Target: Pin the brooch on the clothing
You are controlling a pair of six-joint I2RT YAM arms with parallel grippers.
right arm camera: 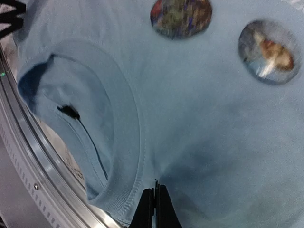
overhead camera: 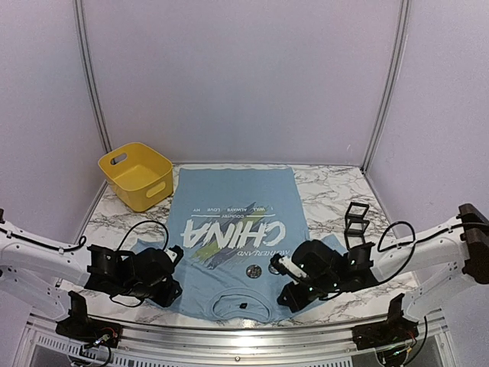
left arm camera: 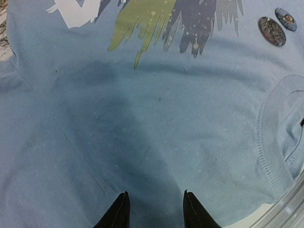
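The clothing (overhead camera: 229, 229), a light blue T-shirt with white "CHINA" lettering, lies flat with its collar (overhead camera: 241, 307) toward the near edge. A round dark mottled brooch (overhead camera: 253, 270) (left arm camera: 271, 31) (right arm camera: 181, 16) rests on the chest below the print. Beside it is a second round brooch (left arm camera: 285, 19) (right arm camera: 268, 50) with an orange-brown picture. I cannot tell whether either is pinned. My left gripper (overhead camera: 177, 289) (left arm camera: 156, 195) hovers open over the shirt's left shoulder area, with only fabric between its fingers. My right gripper (overhead camera: 281, 297) (right arm camera: 154, 187) is shut just right of the collar (right arm camera: 118, 142), short of the brooches.
A yellow basket (overhead camera: 136, 176) stands at the back left, off the shirt. A black frame stand (overhead camera: 356, 222) sits right of the shirt. The metal rail (right arm camera: 28, 156) at the table's near edge runs close below the collar. Marble tabletop (overhead camera: 328, 191) shows around the shirt.
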